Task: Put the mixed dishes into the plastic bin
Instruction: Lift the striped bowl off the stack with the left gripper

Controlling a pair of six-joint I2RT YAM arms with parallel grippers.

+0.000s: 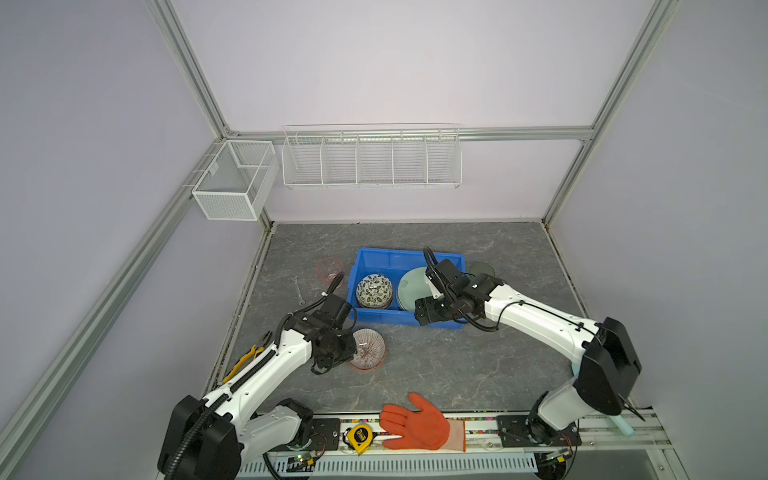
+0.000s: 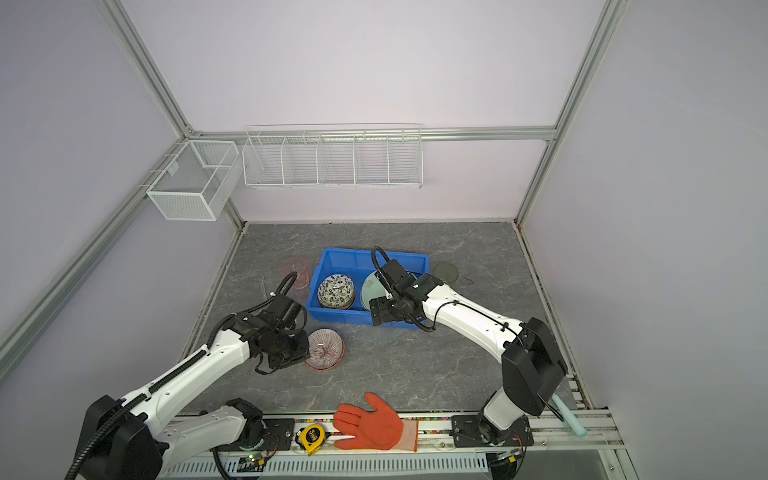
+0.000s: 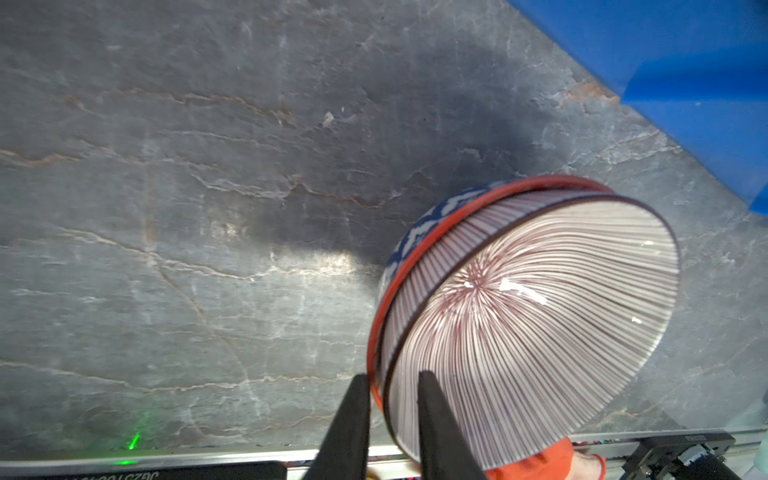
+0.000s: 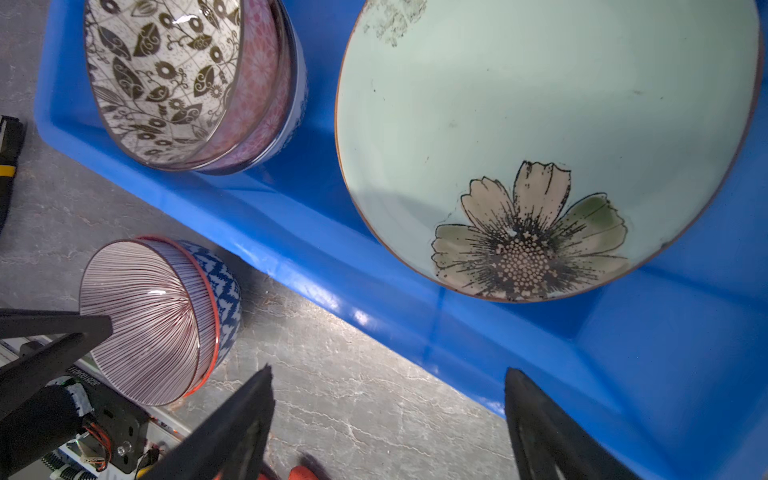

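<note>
- A slip is likely if lifting is begun before the rim is firmly pinched. The pink-striped bowl point(image 3: 528, 324) is nested in a blue zigzag bowl point(image 3: 415, 243), and the glazed rims are judged slick.
- The lower bowl could be left behind or dropped if only the upper rim is caught.
- A collision is possible above the plastic bin point(image 1: 386, 321), because the right gripper point(image 4: 388, 369), spread wide and empty, is held over its near wall.
- The left gripper point(image 3: 391, 375) is set astride the stack's rim, one finger outside and one inside. The jaws are drawn narrow, but a firm clamp cannot be confirmed.
- The stack is seated on the table point(image 1: 457, 365), just outside the bin's near wall.
</note>
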